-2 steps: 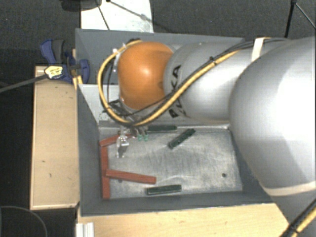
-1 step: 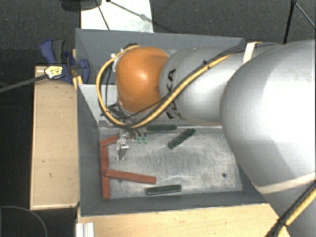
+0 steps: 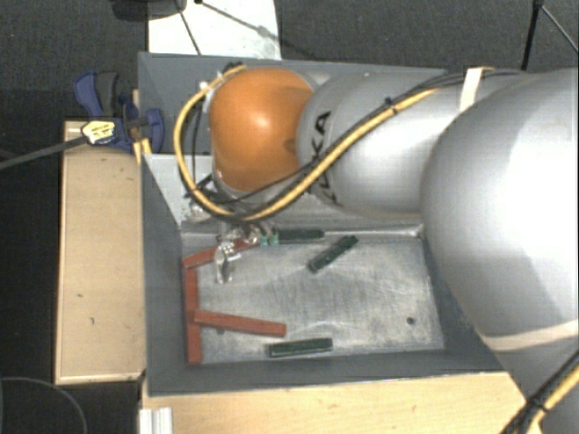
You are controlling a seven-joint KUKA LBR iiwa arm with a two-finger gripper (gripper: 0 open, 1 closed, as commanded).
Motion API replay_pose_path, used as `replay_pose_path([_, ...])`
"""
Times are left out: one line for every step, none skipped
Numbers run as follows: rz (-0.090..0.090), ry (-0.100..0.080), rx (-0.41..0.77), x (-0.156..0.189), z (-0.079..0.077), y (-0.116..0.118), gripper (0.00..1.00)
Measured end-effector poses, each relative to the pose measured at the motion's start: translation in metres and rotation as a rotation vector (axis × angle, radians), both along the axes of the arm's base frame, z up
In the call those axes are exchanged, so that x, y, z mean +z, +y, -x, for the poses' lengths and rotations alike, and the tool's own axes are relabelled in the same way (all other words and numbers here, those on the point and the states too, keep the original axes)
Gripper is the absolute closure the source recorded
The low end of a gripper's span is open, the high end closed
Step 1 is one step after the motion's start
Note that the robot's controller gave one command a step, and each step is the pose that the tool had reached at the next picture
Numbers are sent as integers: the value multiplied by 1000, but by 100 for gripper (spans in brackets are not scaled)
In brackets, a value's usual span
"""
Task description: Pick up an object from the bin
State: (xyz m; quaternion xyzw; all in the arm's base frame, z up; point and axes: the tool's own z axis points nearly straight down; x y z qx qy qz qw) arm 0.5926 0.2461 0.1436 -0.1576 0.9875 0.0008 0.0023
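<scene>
The claw (image 3: 223, 266) hangs low near the far left corner of the grey bin (image 3: 161, 289), just beside a short red stick (image 3: 198, 259) lying there. Whether it is apart or together cannot be told. A dark green stick (image 3: 331, 252) lies near the far wall.

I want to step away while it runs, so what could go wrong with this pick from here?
1. The gripper sits low in the bin's back left corner, close to the left wall, so it might knock against the wall.
2. The short red stick beside it lies against that wall and meets a longer red stick, so a grasp may slip or drag both.
</scene>
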Motion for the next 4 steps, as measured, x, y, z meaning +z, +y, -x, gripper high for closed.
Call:
replay_pose_path([2, 6, -18, -77, 1, -8, 0])
replay_pose_path([1, 0, 89, -72, 0, -31, 100])
replay_pose_path([1, 0, 88, -72, 0, -31, 100])
replay_pose_path([0, 0, 87, -71, 0, -31, 100])
